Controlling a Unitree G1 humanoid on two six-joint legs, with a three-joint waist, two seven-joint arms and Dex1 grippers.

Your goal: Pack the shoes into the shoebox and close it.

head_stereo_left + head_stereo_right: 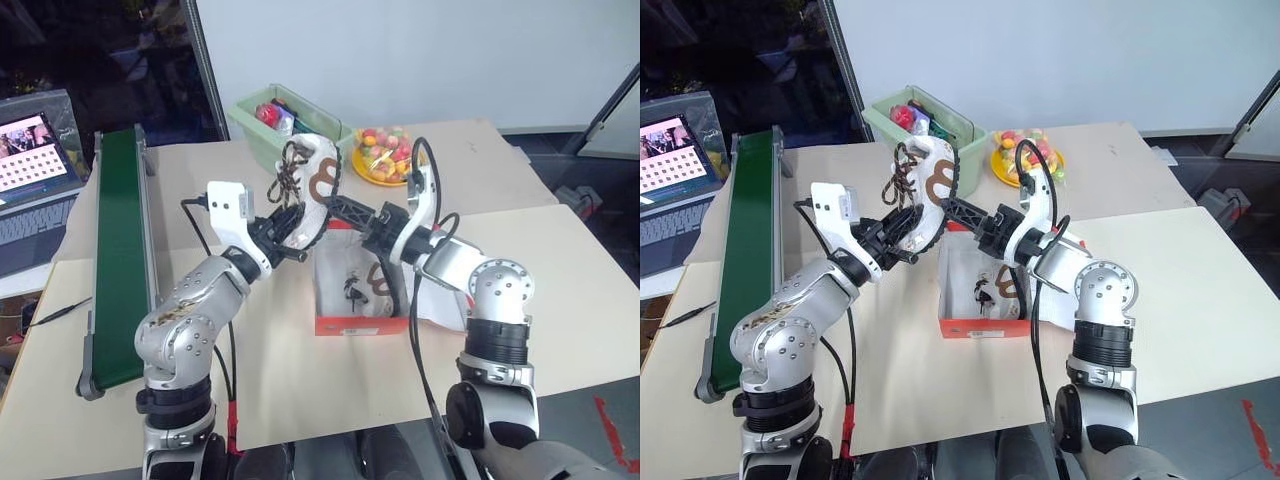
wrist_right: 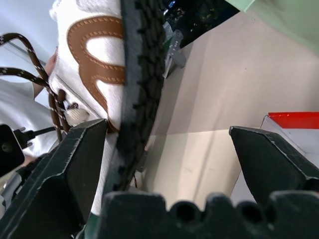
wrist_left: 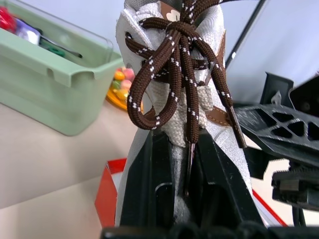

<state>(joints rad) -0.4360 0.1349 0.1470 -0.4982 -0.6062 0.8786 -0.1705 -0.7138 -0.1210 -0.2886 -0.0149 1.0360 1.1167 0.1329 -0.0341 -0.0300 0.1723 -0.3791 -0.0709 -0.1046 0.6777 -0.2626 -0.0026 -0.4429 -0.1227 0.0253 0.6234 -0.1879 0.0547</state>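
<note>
While the left claw [image 1: 288, 228] stays out of the question as to grip, pinched tight on a cream-white sneaker [image 1: 308, 190] held up in mid-frame above the desk [image 1: 300, 380], the right claw [image 1: 345, 212] stands spread wide just beside that shoe's dark sole, gripping nothing. Just below and right of centre the red-orange shoebox [image 1: 360, 325] sits open on the desk with the other sneaker [image 1: 365, 285] lying inside it, and behind, toward the upper middle, are a pale green bin [image 1: 262, 135] and a yellow plate of sweets [image 1: 382, 155].
</note>
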